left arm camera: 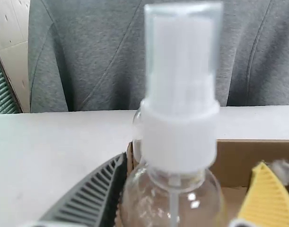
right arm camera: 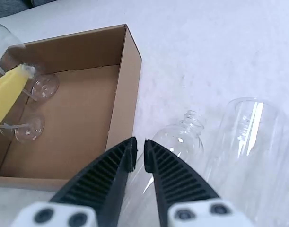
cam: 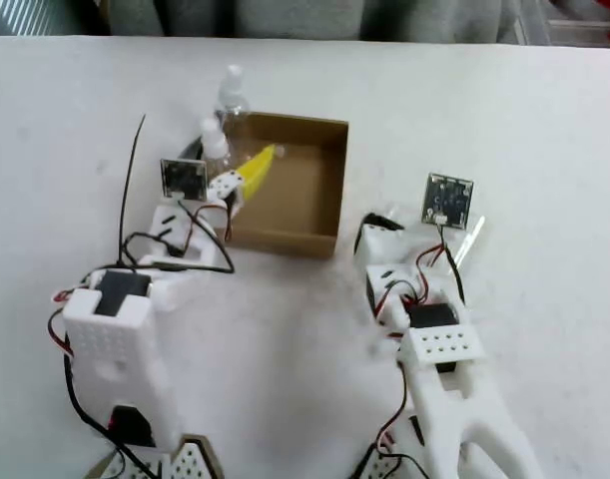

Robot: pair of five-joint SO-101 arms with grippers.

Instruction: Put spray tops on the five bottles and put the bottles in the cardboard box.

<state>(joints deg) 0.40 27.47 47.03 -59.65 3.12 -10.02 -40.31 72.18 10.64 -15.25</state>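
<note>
**Left wrist camera: topped bottle in the open left gripper**

You had a clear bottle standing upright between the open fingers. The grey finger was on one side of its body and the yellow finger clear of it on the other. A white spray top sat on the neck, with a translucent cap over the nozzle. The rim of the cardboard box ran just behind the bottle, on the white table.

The left arm stretches forward over the counter, its pincer pointing away from the base. The right arm sits folded lower and nearer. Its pincer has the black fingers drawn together, with only a slit between them.
</note>
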